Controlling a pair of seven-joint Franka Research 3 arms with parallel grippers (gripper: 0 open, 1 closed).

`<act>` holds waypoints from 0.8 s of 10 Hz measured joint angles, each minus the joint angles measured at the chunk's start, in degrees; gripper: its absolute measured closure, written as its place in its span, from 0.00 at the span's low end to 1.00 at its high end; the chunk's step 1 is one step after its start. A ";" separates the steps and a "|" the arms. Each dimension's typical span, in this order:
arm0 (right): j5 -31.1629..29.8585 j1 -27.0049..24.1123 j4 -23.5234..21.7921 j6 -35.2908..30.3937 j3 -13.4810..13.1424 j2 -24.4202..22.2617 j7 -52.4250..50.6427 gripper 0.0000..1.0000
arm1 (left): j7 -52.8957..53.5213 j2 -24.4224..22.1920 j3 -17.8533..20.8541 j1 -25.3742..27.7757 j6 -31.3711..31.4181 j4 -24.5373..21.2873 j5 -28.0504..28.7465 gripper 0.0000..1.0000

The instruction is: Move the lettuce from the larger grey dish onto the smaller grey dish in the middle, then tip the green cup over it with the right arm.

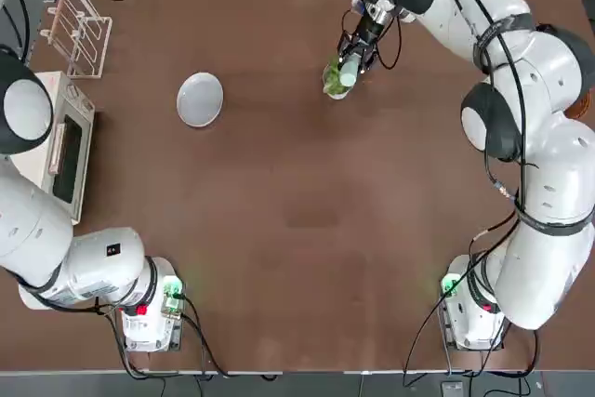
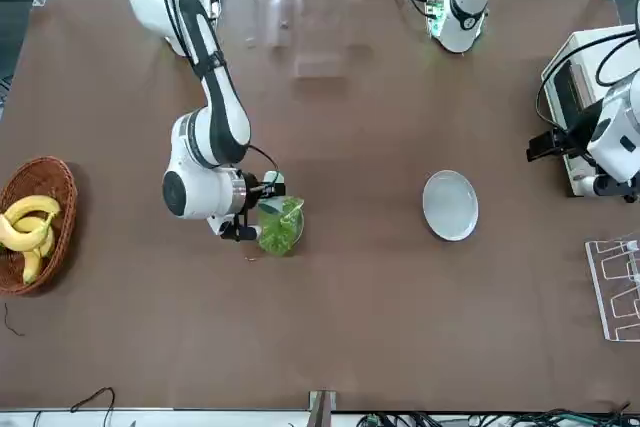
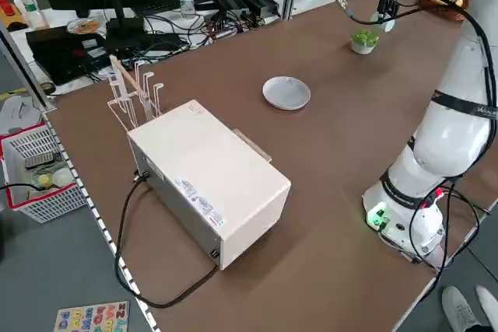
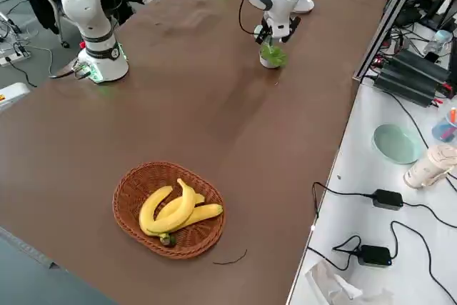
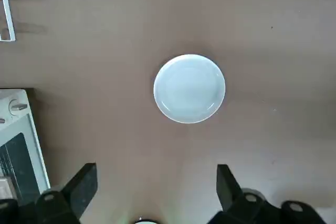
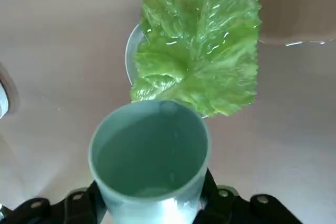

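The right arm reaches far across the tabletop [image 1: 307,230], its end effector [image 1: 354,60] grasping the green cup [image 6: 150,157], tilted over the lettuce [image 6: 202,69] in the small bowl [image 6: 130,56]. The left end effector [image 5: 155,192] hangs released above the plate [image 5: 189,88].

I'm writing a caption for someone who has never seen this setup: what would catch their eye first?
Most striking is the right pincer holding the green cup, tipped over the lettuce, which sits in the smaller grey dish far out on the table. Next comes the larger grey dish, lying bare to the robot's left of it. A basket of bananas stands out near the table's right edge.
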 joint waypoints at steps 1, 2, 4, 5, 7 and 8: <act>0.32 -0.08 0.08 0.00 0.06 0.00 0.03 0.32 | 0.36 0.00 0.03 0.19 0.00 0.02 0.00 0.00; 0.92 -0.12 0.15 0.00 0.09 0.00 0.04 0.32 | 0.47 0.00 0.03 0.44 0.00 0.03 0.00 0.00; 1.23 -0.41 0.48 0.01 0.09 -0.02 -0.39 0.32 | 0.51 0.00 0.04 0.58 0.00 0.06 0.00 0.00; 1.25 -1.15 0.67 0.01 0.03 -0.17 -3.31 0.32 | 0.51 0.00 0.04 0.59 0.00 0.10 0.00 0.00; 1.43 -3.62 0.52 -0.05 -0.82 -1.25 -17.99 0.32 | 0.51 -0.20 -0.03 0.57 0.06 0.47 0.59 0.00; 1.47 -4.96 0.26 -0.28 -2.20 -2.05 -26.89 0.32 | 0.51 -0.71 -0.19 0.55 0.06 0.78 1.35 0.00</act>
